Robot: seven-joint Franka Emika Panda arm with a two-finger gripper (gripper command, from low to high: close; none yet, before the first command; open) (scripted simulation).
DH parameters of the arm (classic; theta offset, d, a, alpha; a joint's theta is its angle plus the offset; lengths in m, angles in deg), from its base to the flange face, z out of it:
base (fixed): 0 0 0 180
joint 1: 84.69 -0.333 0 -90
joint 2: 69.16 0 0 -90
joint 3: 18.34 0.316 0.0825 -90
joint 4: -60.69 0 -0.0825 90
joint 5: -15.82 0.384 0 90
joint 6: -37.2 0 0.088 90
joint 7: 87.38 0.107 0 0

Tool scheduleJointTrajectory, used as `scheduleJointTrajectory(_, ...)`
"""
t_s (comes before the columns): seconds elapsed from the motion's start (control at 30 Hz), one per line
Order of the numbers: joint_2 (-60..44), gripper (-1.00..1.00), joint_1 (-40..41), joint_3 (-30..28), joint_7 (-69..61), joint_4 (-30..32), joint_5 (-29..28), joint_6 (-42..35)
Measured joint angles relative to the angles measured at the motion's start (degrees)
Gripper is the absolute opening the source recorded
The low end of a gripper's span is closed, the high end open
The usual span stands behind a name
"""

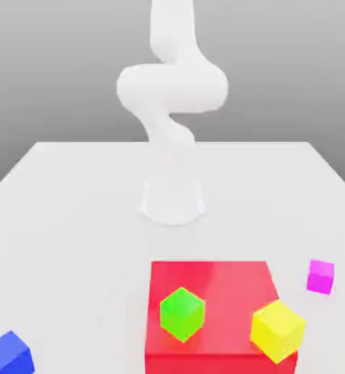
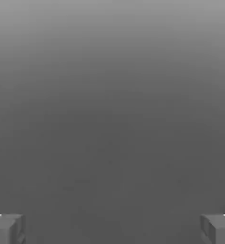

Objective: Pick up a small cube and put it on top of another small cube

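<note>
Pincer [image 2: 112, 229] spread wide and empty: you're at the approach step. Swing it over the small magenta-pink cube [image 1: 320, 277], on the white table [image 1: 73, 256] near the bright yellow cube [image 1: 278, 331], your stacking target.

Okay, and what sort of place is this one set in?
Most likely a simulated robot test scene: a white robot arm on a plain pale surface, a flat red block, and plain bright cubes such as the yellow one.
</note>
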Motion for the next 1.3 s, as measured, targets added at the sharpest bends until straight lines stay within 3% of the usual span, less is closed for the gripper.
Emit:
scheduleJointTrajectory(0.43, -27.2, 0.0, -13.8, 9.5, -12.0, 10.7, 0.0, 14.8)
scheduleJointTrajectory(0.7, -44.1, 0.0, -22.8, 15.1, -15.6, 17.1, -5.3, 23.7)
scheduleJointTrajectory(0.8, -50.6, 0.0, -25.4, 14.3, -14.3, 18.2, -9.5, 27.5)
scheduleJointTrajectory(0.93, -58.9, 0.0, -30.3, 8.5, -10.1, 16.7, -15.4, 33.7)
scheduleJointTrajectory(0.97, -60.7, -1.0, -31.6, 7.0, -9.3, 16.3, -16.4, 35.1)
scheduleJointTrajectory(1.17, -61.7, -1.0, -32.3, 6.2, -8.8, 16.1, -17.0, 35.9)
scheduleJointTrajectory(1.3, -56.3, -1.0, -29.1, 10.2, -11.6, 17.4, -13.4, 31.6)
